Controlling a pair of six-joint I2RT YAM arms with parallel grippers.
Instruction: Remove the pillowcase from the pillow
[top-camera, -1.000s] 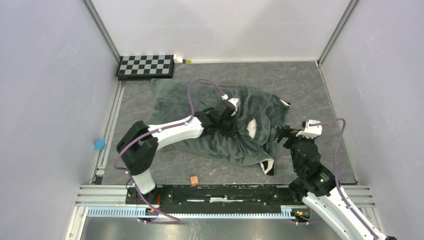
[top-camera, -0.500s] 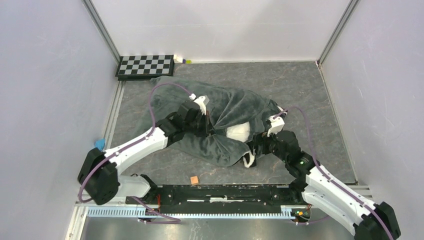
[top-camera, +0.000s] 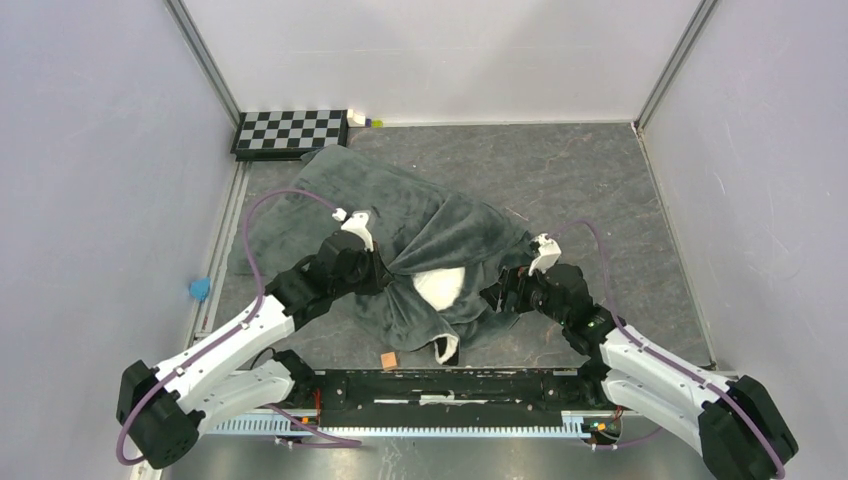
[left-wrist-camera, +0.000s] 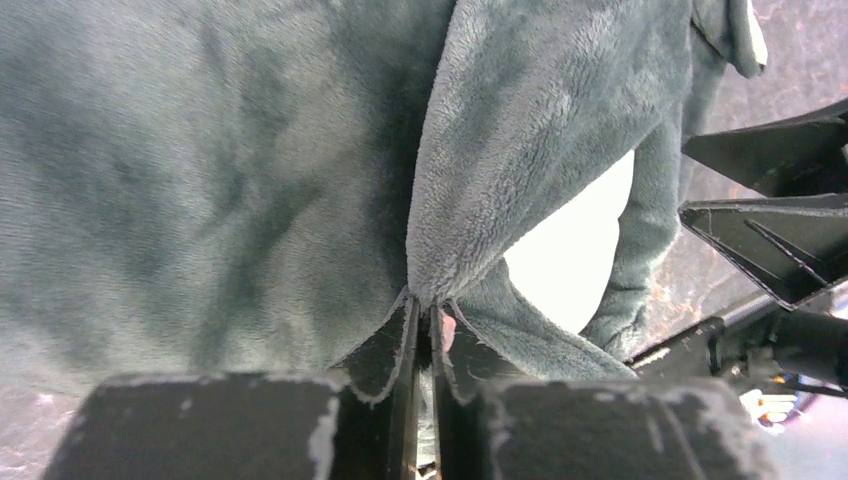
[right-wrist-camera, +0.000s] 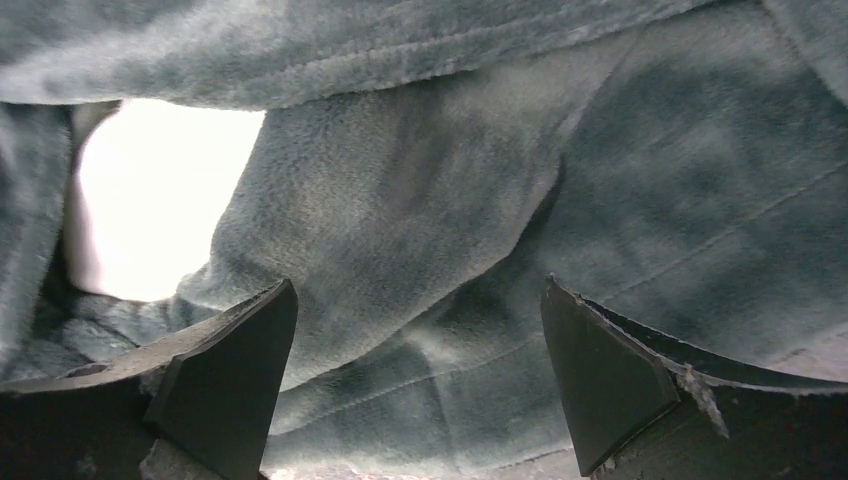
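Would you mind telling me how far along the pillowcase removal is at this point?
Little looks done: only a white patch of the pillow shows through the pillowcase opening; the rest is covered. In hand: the left gripper is shut on a fold of fabric beside that opening, while the right gripper is open close to the cover, gripping nothing. Left: drawing the whole cover off the pillow.

bare table (top-camera: 600, 180) far right open; pillowcase (top-camera: 440, 220) heap fills centre; checkerboard (top-camera: 290, 132) blocks far-left corner.
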